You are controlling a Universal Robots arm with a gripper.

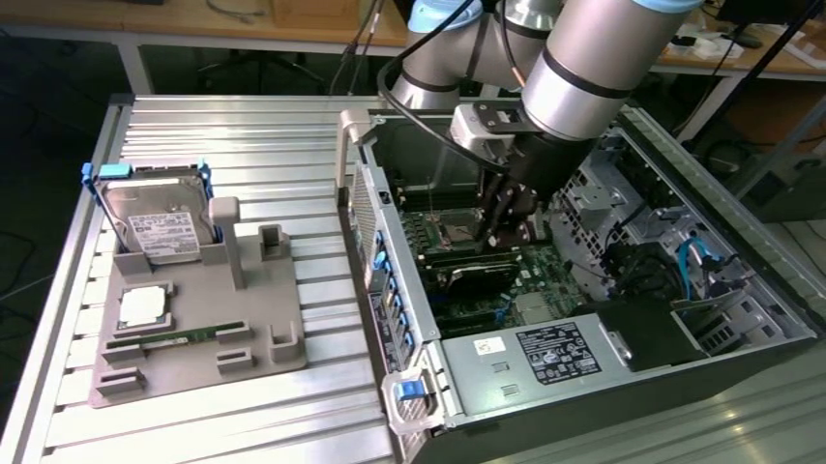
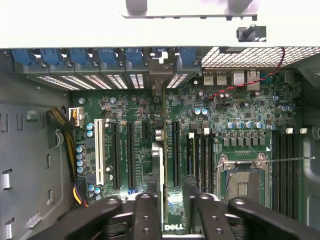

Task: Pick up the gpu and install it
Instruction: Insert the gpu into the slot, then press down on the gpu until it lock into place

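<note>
Standing edge-on in a motherboard [image 2: 125, 105] slot, the gpu [image 2: 159, 165] sits below the jaws, which are partly parted, a gap showing beside it. The open case [image 1: 543, 358] lies at 3 o'clock from the grey holder [image 1: 193, 358].

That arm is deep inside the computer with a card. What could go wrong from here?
The graphics card stands edge-on in a motherboard slot; slightly off line, it might jam or bend rather than seat. The gripper works deep in a crowded case, so it could snag nearby cables.
</note>
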